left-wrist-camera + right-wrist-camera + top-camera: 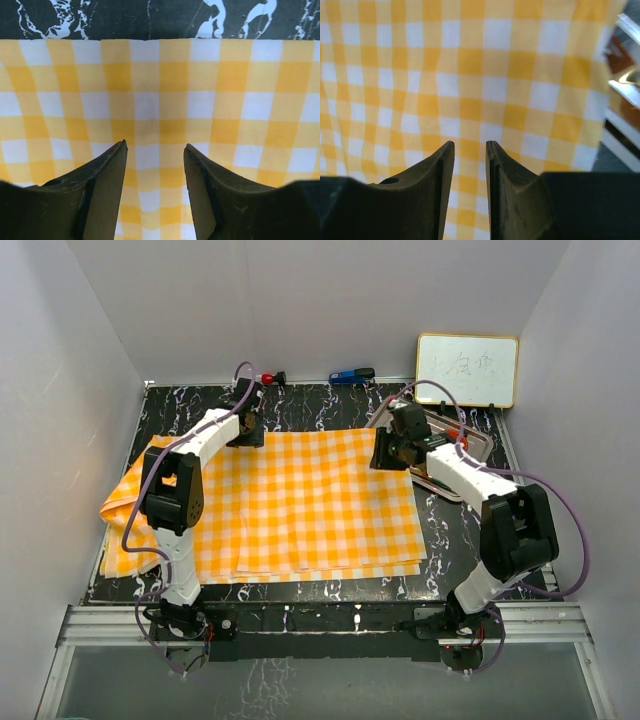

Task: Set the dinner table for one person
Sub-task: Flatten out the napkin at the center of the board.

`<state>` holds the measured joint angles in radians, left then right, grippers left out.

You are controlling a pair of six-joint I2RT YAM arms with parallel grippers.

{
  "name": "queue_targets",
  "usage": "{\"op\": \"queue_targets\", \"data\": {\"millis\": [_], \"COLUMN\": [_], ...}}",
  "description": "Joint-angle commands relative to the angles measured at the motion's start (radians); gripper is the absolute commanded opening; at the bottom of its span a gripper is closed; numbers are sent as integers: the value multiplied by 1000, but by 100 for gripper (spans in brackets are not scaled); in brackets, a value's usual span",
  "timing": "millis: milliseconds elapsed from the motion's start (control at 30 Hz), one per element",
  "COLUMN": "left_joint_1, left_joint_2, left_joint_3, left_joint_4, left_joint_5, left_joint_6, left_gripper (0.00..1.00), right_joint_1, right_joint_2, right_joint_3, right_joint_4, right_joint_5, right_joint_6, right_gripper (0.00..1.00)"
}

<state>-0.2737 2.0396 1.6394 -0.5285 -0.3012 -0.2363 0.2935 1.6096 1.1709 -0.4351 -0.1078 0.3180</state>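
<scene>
Dinner table (310,408) under both arms; checked cloth (300,505) spread from centre to left edge. Left gripper (155,150) at the cloth's far edge, jaws moderately parted, empty. Right gripper (470,146) – jaws narrowly parted, empty – beside steel tray (478,445), far-right corner.

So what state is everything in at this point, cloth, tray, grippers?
checked cloth: spread across the dinner table, left end rumpled at the table edge
dinner table: cloth laid, no place setting on it yet
left gripper: open, empty, over the cloth's far edge
right gripper: narrowly open, empty, over the cloth
steel tray: on the table past the cloth's far right corner, contents unclear
whiteboard: upright against the back wall
</scene>
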Motion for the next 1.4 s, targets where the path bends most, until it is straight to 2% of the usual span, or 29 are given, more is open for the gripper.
{"op": "queue_targets", "data": {"millis": [0,233,600,900,1000,1167,1367], "left_joint_1": [-9,-10,-11,-4,38,195,266], "left_joint_2": [-50,-39,6,142,166,142,110], "left_joint_3": [-14,-59,-122,-83,-87,-201,-231], "left_joint_4": [13,52,195,177,170,240,203], "left_joint_5": [13,47,207,197,214,333,205], "left_joint_6": [-26,-42,-83,-106,-137,-208,-200], "left_gripper": [48,48,45,30,28,25,25], "right_joint_1": [80,97,108,111,111,111,112], "right_joint_2": [-21,8,69,125,125,125,182], "right_joint_3": [-49,-131,-170,-147,-139,-126,-103], "right_joint_4": [68,134,166,173,170,157,147], "right_joint_5": [-62,-82,-59,-51,-46,-32,-36], "right_joint_6": [44,94,111,119,119,111,105], "right_gripper": [27,13,8,6,6,6,6]}}
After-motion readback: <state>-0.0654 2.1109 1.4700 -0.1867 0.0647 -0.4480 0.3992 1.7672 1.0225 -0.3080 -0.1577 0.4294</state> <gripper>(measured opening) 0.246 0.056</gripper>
